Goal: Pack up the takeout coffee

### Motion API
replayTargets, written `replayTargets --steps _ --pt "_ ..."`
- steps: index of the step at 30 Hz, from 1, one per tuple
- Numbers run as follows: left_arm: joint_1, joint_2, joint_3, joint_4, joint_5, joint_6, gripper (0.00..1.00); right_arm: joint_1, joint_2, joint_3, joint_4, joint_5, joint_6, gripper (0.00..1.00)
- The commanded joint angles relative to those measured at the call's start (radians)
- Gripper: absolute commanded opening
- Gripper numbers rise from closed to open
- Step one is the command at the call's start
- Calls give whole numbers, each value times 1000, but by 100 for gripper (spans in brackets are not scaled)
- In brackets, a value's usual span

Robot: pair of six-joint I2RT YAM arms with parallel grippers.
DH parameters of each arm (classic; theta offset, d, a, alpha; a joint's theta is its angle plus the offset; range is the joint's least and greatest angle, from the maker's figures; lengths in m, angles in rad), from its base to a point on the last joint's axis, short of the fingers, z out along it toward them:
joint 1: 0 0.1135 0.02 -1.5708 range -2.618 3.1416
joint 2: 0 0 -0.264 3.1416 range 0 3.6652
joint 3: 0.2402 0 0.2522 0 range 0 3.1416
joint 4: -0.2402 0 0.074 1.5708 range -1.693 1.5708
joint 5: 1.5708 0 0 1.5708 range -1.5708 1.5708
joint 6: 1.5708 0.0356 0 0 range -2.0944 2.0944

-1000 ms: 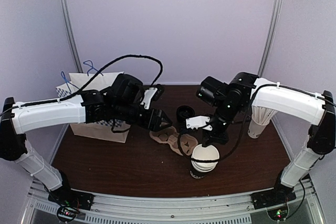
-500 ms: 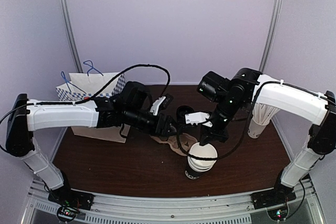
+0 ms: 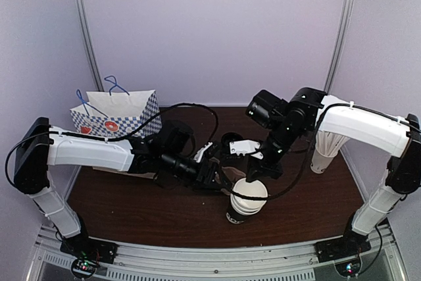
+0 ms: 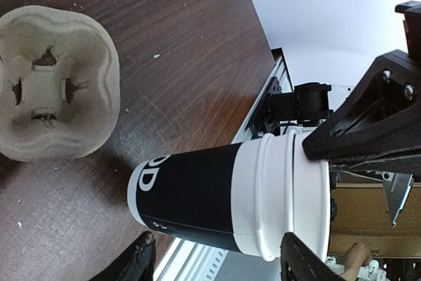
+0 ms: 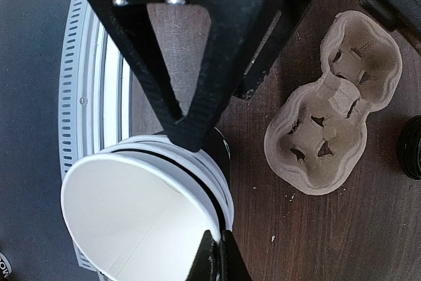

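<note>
Top external view puts the main hazard at the near middle of the dark wooden table, where the stack of lidless black paper cups with white rims leans a little with both arms crowded around it. The right gripper has its jaws pinched tight on the rim of the topmost cup. The left gripper holds nothing: its jaws are spread wide, and the left wrist view shows the stack's black wall just ahead of its fingertips. If those jaws close too hard, the thin paper could buckle. If they grip too weakly, a pull from the right could bring up several nested cups or tip the whole stack toward the table's near edge. The two grippers sit very close, so a small misalignment could knock them together. I also judge the lid stack to be at risk. It is a stack of loose round black plastic lids, standing just beyond the beige moulded-pulp cup carrier, right beside the right wrist, where a swing could topple it. From above it shows as a dark disc with a raised ring, partly hidden by the wrist's white housing. Its side wall is barely visible, so I cannot tell how many lids it holds.
</note>
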Motion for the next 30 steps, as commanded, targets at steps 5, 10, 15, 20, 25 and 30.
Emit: replayTargets --steps 5,10,15,20,25,30 --pt "-6 23 -8 85 47 -45 64 5 38 16 50 16 36 0" --pt "-6 38 4 66 54 -46 63 5 61 42 52 25 49 0" --pt "-6 57 12 11 52 -48 60 4 60 51 60 30 65 0" --pt "-5 85 12 -6 56 -55 59 2 49 59 75 36 75 0" --pt "-3 98 19 -32 49 -53 58 -1 38 101 30 -25 71 0" --pt "-1 98 35 -57 47 -38 58 -3 33 146 -45 -102 46 0"
